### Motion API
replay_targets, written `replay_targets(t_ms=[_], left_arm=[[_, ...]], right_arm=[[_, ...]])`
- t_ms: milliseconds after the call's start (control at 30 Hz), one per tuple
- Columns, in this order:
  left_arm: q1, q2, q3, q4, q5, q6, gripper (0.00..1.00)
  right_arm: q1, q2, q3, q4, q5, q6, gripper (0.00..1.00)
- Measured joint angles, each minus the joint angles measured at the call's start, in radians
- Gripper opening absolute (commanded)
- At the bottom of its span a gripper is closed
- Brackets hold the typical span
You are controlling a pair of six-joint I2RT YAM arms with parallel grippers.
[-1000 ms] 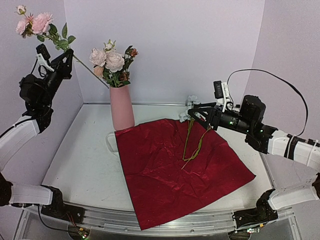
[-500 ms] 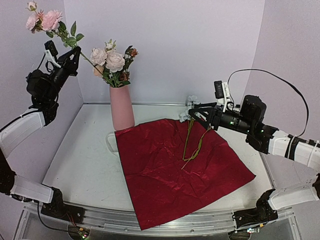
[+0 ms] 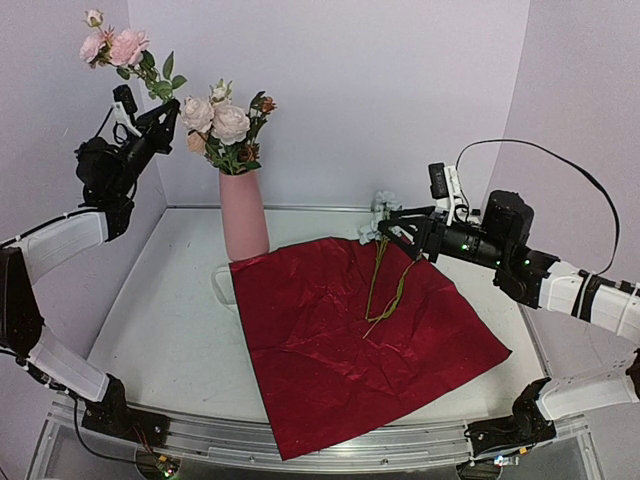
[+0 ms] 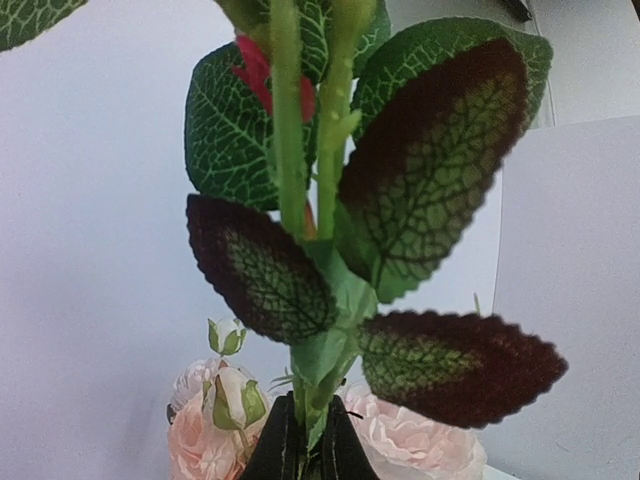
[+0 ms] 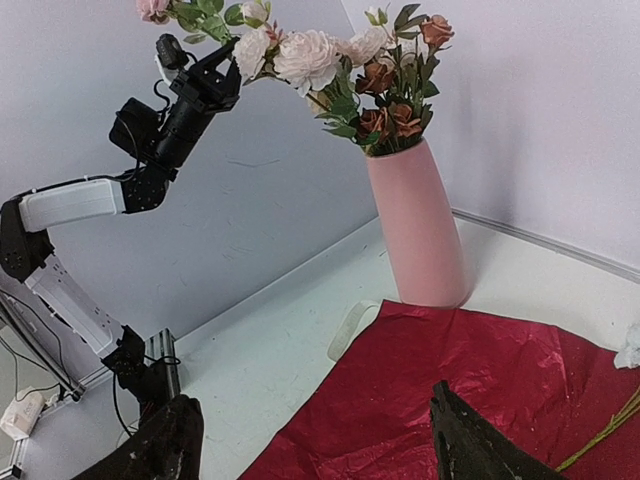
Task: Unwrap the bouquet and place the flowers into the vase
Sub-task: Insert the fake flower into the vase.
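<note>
The salmon-pink vase [image 3: 244, 215] stands at the back left of the table with several flowers [image 3: 225, 125] in it. High to its left, my left gripper [image 3: 163, 110] is shut on the stem of a pink rose spray [image 3: 118, 45], whose lower end reaches toward the vase's blooms. In the left wrist view the jaws [image 4: 308, 455] pinch the green stem [image 4: 320, 370] below dark-veined leaves. The dark red wrapping paper [image 3: 340, 350] lies flat, with loose stems [image 3: 385, 285] and a pale flower [image 3: 380, 205] on it. My right gripper [image 3: 395, 232] hovers open over those stems, empty [image 5: 315, 405].
A cream ribbon loop [image 3: 222, 283] lies on the table by the paper's left corner, near the vase foot. Pale walls close in the back and both sides. The right wrist view shows the vase [image 5: 415, 230] and the left arm [image 5: 180, 110].
My left gripper has carried the pink rose spray rightward, nearer the vase's blooms. The right arm and the paper have not moved.
</note>
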Motion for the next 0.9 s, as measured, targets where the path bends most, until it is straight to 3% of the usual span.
replay_targets(t_ms=[900], left_arm=[[-0.059,0.203,-0.006,0.028,0.045,0.039,0.0]], right_arm=[[0.0,0.0,0.001,-0.02,0.0,-0.009,0.79]])
